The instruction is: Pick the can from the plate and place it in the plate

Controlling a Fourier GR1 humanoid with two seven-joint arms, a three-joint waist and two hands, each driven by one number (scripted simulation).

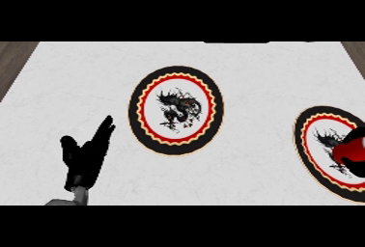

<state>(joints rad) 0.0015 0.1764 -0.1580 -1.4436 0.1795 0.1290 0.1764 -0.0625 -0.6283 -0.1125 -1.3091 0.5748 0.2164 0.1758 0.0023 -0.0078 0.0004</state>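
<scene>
Lying on the right-hand plate [314, 144], the can [352, 153] shows to us as a glossy red shape with white highlights, close to the counter's right edge and cut off by the side of the view. We see only part of it, so we cannot tell for sure which way its long axis runs; what shows looks rounded and leaning toward the counter's near right corner, more on its side than upright. It covers the right part of that plate's dragon picture, and the right hand's black fingers are around it.

That plate has a black outer band, a yellow scalloped ring, a red ring and a white middle with a black dragon drawing. Part of it also runs out of view at the right.

Moving toward the counter's middle, we find the second plate [176, 110] with the same pattern. Its white centre carries only the dragon drawing. The two plates are apart, with bare counter [249, 72] between them. The counter top is pale, marbled white, with a strip of brown wood floor [13, 58] showing past its far left and far right corners.

Toward the counter's near left edge we see the left hand [85, 157], black, on a grey forearm that comes in from below. Its fingers are straight and point toward the far side, the thumb spread out to the left, and it has hold of nothing. It is well apart from both plates and from the can.

We see only part of the right hand, at the right edge of the view.
</scene>
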